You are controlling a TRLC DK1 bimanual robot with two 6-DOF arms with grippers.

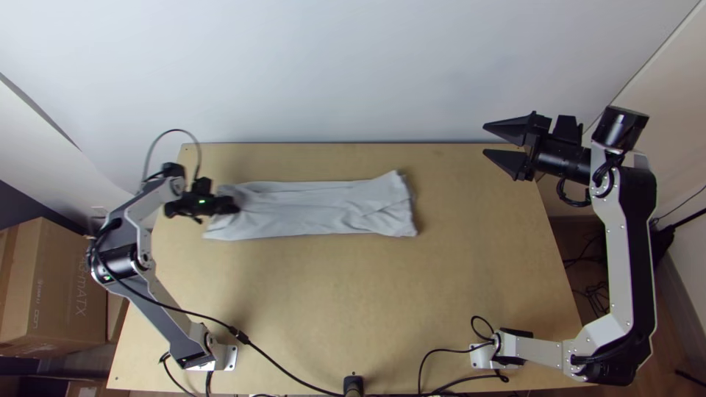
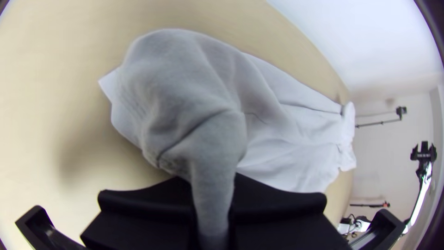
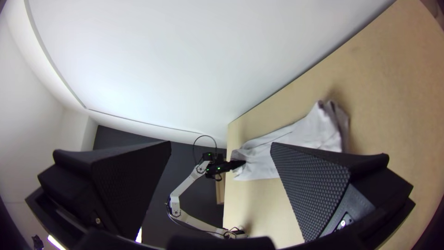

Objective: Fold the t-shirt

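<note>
At the far left, a cardboard box is being seen beside the table. Next to it, the left arm is being carried on its base at the table's near left. By the left gripper, the t-shirt is being held near its left end; in the left wrist view, a bunched tongue of grey cloth is being pinched between the gripper's two fingers, and the fabric around it is being drawn into deep creases.

From there rightward, the t-shirt is being laid out as a long, narrow strip across the left and middle of the table, nearer the far edge than the near one. How many layers are being stacked in it cannot be told. Shallow wrinkles are being shown along its length, and its right end is being left rumpled, with one corner pointing toward the far edge.

Well apart from the cloth, at the right, the right gripper is being held with its fingers spread wide, nothing being gripped between them. Farthest right, the right arm is being supported on its base at the near right.
</note>
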